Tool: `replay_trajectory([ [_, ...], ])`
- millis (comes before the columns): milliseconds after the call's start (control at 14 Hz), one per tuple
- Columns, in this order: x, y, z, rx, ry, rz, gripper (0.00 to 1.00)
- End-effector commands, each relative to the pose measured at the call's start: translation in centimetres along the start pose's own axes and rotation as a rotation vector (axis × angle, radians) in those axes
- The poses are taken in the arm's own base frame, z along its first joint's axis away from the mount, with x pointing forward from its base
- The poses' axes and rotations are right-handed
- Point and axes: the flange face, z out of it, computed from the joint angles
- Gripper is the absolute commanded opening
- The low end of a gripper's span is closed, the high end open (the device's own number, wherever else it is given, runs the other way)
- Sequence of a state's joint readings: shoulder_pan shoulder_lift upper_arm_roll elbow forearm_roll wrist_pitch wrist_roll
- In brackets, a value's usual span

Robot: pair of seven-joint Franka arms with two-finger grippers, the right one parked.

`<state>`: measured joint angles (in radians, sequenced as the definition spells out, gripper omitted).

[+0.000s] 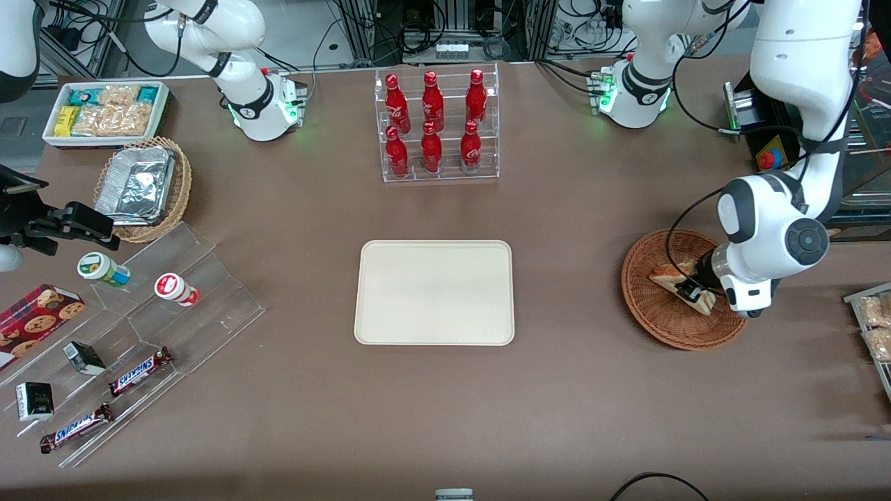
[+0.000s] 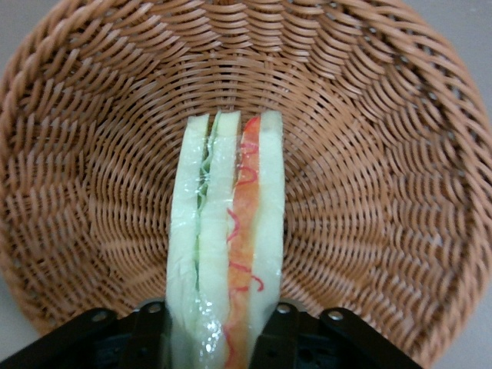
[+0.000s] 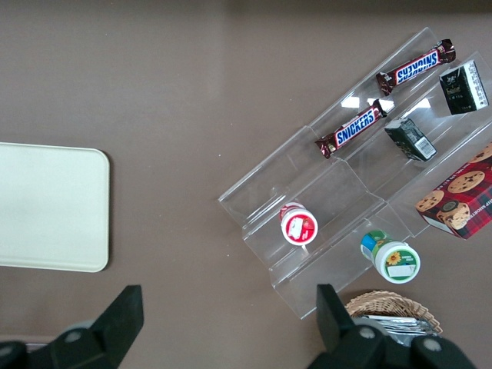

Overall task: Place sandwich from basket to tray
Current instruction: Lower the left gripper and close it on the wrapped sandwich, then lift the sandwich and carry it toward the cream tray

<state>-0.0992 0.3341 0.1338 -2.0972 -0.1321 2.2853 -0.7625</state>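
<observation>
1. Left wrist view: the tool (image 2: 219, 338) is pinching the sandwich (image 2: 227, 246) around its middle, in the basket (image 2: 369, 161).
2. It looks soft, light and squashy, so hold gently on the bread sides.
3. The tray (image 1: 434, 292) waits well apart.

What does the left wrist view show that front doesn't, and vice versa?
Left wrist only: the sandwich's cut side up close, pale bread with green and red-orange filling under clear wrap, and the two fingers set on either side of its middle.

Front only: the tray, bare and nearer the parked arm's end than the basket, the rack of red bottles, and the working arm reaching down into the basket.

Both: the sandwich in the basket, with the gripper shut on it, sandwich not yet lifted out.
</observation>
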Motion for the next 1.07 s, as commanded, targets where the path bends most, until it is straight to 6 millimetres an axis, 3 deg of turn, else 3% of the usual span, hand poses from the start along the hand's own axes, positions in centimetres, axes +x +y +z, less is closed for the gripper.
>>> replay_trajectory([
  [0, -0.8, -0.1, -4.5, -0.008, -0.004, 0.042, 0.32],
  [143, -1.5, 2.0, -7.4, 0.006, -0.009, 0.086, 0.32],
  [286, -3.5, 5.0, -10.7, 0.036, 0.016, 0.167, 0.32],
  [429, -6.0, 7.6, -12.4, 0.02, 0.037, 0.221, 0.32],
  [786, -16.4, 16.1, -10.7, 0.034, 0.072, 0.44, 0.27],
  [1000, -22.8, 18.9, -8.7, 0.063, 0.075, 0.608, 0.28],
])
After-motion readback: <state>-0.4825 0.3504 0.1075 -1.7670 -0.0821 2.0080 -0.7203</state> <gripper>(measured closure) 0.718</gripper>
